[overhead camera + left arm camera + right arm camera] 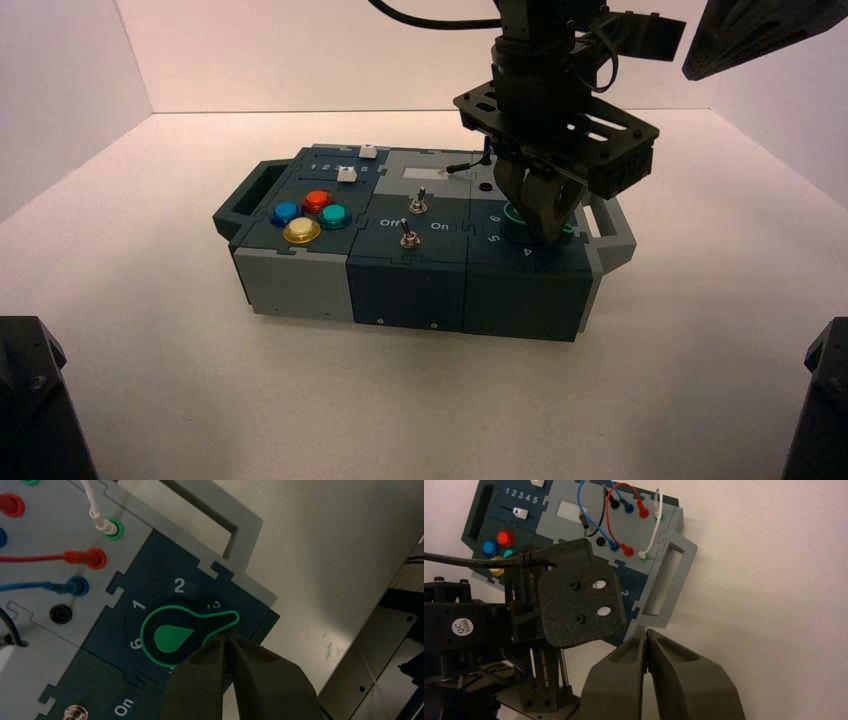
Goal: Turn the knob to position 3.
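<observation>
The knob [172,637] is black with a green teardrop and a lighter green outline, and sits on the dark blue right end of the box [400,270]. Its outline's long tip [231,618] lies right beside the partly covered numeral 3 [215,603]; 1, 2 and 6 also show round the dial. My left gripper [227,636] is shut with nothing in it, its fingertips against the side of that tip. From above, the left gripper [545,222] stands on the knob [517,213] and hides most of it. My right gripper [645,632] hangs shut, high above the box's right side.
Two metal toggle switches [419,200] [408,238] stand in the box's middle between "Off" and "On". Red, blue, teal and yellow push-buttons [318,200] and two sliders [346,175] are on the left. Plugged wires [85,558] and a grey handle [235,530] lie near the knob.
</observation>
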`<state>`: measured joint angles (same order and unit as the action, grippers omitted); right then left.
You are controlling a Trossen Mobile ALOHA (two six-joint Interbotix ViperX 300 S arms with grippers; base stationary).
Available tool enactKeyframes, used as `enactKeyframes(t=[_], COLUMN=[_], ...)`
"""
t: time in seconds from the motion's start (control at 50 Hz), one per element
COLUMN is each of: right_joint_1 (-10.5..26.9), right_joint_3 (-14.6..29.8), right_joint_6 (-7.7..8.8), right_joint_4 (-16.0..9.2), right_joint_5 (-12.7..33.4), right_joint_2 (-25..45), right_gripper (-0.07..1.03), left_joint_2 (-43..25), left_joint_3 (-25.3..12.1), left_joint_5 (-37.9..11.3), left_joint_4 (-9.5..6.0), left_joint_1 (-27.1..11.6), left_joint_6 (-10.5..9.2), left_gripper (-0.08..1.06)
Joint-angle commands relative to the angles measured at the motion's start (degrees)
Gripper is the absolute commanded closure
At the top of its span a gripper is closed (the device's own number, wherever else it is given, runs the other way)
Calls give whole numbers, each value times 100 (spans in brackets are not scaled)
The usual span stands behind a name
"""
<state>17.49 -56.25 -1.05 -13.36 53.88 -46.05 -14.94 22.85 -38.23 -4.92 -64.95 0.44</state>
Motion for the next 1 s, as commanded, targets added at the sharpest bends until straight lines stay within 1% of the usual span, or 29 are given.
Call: enactKeyframes(t=[0.02,0.72,0.94,1.0], right_joint_1=[9,9,9,9], right_joint_3=[202,202,202,202], right_joint_6=[9,18,18,18], right_joint_4=[-9,0,0,-9], right_joint_5=[-44,-44,-44,-44], right_joint_2=[0,0,0,-9], right_gripper=[99,99,99,99], left_joint_2=[70,-35,35,185], left_joint_3=[-158,-264,-185,-70], left_joint_5=[9,-70,-88,-88], left_joint_4=[0,-9,-53,-79], left_joint_1=[-26,-26,-26,-26], left_joint_6=[0,0,0,-9], left_gripper=[101,101,101,101])
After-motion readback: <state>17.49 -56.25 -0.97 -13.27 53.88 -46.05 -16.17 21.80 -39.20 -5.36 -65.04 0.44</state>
